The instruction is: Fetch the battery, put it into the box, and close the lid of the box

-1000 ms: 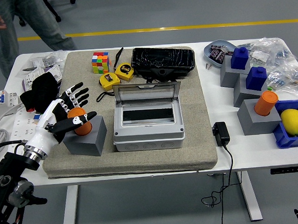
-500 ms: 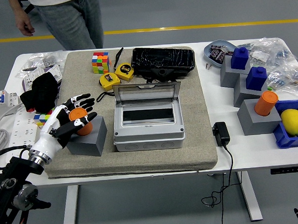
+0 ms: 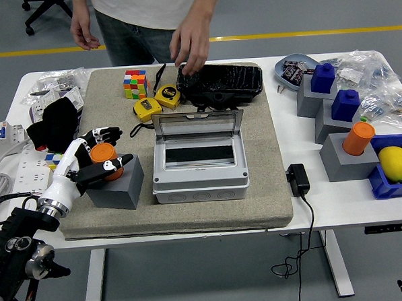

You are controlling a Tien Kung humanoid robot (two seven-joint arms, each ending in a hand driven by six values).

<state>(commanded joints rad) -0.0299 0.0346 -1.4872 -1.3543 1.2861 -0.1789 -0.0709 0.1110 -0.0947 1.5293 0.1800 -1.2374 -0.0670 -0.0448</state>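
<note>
Fetching step under way: left robot hand curling around the orange battery standing on a grey block, fingers wrapping its sides, grip looking not yet fully firm. Sitting just right of the block on the mat, the grey box, clear lid standing open. Reaching onto a black case at the counter's far side, a person's hand. Needing next: tightening, lifting clear, carrying rightward over the box opening.

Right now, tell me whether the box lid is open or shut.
Open. The grey box has its clear lid standing up at the back edge, and the inside, with a dark slot, shows from above.
</note>
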